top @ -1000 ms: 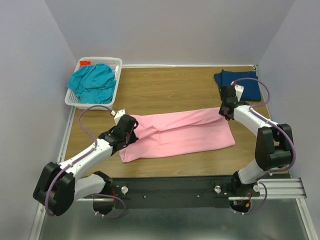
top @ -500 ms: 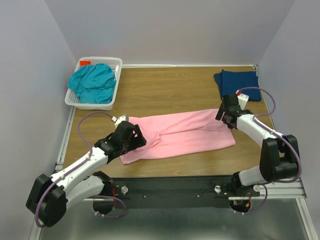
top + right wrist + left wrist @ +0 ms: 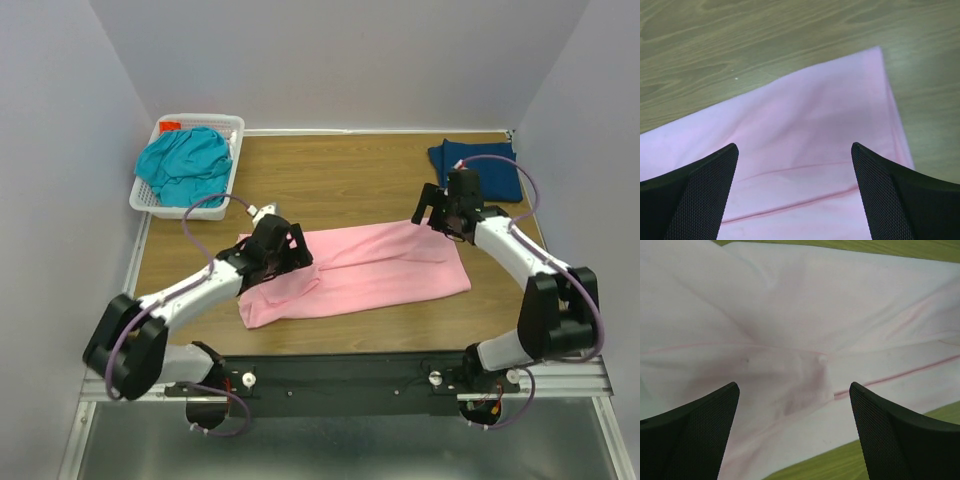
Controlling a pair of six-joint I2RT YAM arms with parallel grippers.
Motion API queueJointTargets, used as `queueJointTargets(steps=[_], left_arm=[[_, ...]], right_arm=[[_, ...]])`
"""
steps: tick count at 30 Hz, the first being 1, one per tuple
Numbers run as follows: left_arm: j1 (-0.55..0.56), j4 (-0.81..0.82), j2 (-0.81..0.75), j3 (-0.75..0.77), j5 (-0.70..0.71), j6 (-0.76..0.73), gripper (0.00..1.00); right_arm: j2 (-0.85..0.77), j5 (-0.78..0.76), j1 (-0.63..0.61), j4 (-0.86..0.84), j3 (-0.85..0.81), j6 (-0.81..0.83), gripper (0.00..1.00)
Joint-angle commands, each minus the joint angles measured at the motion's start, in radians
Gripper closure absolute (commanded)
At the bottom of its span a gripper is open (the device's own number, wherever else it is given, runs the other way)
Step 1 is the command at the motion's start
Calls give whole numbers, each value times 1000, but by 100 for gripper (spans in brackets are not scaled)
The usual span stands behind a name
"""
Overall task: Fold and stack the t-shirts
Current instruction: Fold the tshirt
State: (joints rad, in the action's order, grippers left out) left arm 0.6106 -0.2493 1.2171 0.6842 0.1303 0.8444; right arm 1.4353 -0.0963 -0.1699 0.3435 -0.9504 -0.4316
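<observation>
The light pink t-shirt [image 3: 370, 262] lies flat on the table, folded lengthwise into a long band. My left gripper [image 3: 288, 246] hovers over its left end, open, with nothing between its jaws. The left wrist view shows wrinkled pink cloth [image 3: 790, 315] below the left gripper [image 3: 792, 390]. My right gripper [image 3: 432, 212] is open above the band's far right corner. In the right wrist view, smooth pink cloth [image 3: 805, 125] lies under the right gripper [image 3: 794, 147]. A folded navy t-shirt [image 3: 482, 168] lies at the back right. The teal t-shirt [image 3: 185, 165] sits crumpled in the basket.
The white lattice basket [image 3: 216, 209] stands at the back left corner of the wooden table [image 3: 330, 175], with something red [image 3: 170, 126] at its far end. Grey walls close in on three sides. A metal rail runs along the near edge.
Both grippers were shut on the pink t-shirt's edge, then opened and let it go. The left one moved right over the shirt's left end. The right one shifted slightly left.
</observation>
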Motion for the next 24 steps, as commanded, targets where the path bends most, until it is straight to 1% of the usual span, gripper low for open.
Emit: queueJointTargets(steps=[1,2,3,5,6,8,9,10,11,12,13,14,16,17,18,19,20,21,23,24], left_arm=[[-2,93,177,76,-46,-56,2],[-6,96,215,90,-50,-68,2],[-9,99,285,106,-52,-73,2],[-21,111,347,147,-57,-91,2],[-37,117,405,162,-64,-96,2],[-60,125,465,219,-81,-110,2],[-84,131,526,244,-80,-125,2],[-95,140,562,315,-92,-134,2],[-104,154,641,357,-109,-149,2],[-113,159,689,401,-126,-166,2],[-126,119,738,455,-170,-210,2],[-129,85,840,582,-160,-225,2],[-135,-28,941,723,-138,-267,2],[-135,-44,981,841,-139,-280,2],[-137,-56,1043,888,-146,-286,2],[-135,-71,1070,966,-164,-312,2],[-135,-77,1091,1001,-181,-317,2],[-135,-87,1126,1032,-193,-323,2],[-135,-120,1157,1113,-193,-332,2],[-135,-128,1183,1135,-198,-337,2]], right_arm=[[120,173,3,-29,-62,21,0],[161,178,1,-32,-73,24,0],[186,182,1,-35,-82,25,0],[223,179,1,-40,-94,24,0],[258,181,3,-43,-97,22,0],[281,184,3,-44,-94,2,0],[278,173,3,-44,-87,-12,0],[266,150,1,-49,-56,-33,0],[258,139,3,-46,-38,-39,0],[246,129,3,-47,-16,-48,0],[214,129,1,-46,5,-58,0],[194,157,1,-44,71,-62,0],[118,176,-22,-46,149,-81,0],[87,194,-40,-44,220,-93,0],[61,208,-66,-43,255,-98,0],[10,225,-136,-38,281,-114,0],[-9,248,-182,-37,303,-124,0],[-24,307,-286,-38,341,-127,0],[-55,363,-405,-37,355,-125,0],[-59,372,-527,-35,354,-122,0]])
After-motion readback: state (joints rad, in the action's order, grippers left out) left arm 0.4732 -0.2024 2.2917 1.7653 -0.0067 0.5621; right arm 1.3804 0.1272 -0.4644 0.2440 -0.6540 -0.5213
